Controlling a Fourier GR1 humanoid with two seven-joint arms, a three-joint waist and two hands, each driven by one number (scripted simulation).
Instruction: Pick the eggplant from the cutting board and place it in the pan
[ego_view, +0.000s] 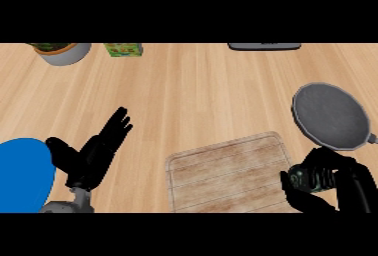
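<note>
The only printed surface is on a small green box (123, 49) far ahead of the left hand (92, 157), at the desk's (207, 90) far edge. Its pattern is too small to read.

The right hand (306, 197) is curled round the eggplant (306, 178), a dark piece with a grey-green patch showing between thumb and fingers. The eggplant is off the cutting board (225, 177), which lies just to this hand's left, its right edge close beside the thumb. The board's pale, striped surface is bare. Just ahead of the right hand's fingers sits the round dark-grey pan (330, 115), nothing in it, its near rim almost meeting the fingertips. A short dark handle stub pokes out at the pan's right, by the view's edge.

The left hand is open, fingers straight and slanting forward to the right, well to the left of the board. Just to its left a blue rounded object (22, 175) is cut by the view's edge.

Ahead of both hands runs a wide stretch of bare wood. At its far edge stand a potted plant (63, 52) in a pale pot, left of the green box, and a flat dark-grey object (264, 46) far ahead of the right hand, cut by the edge.
</note>
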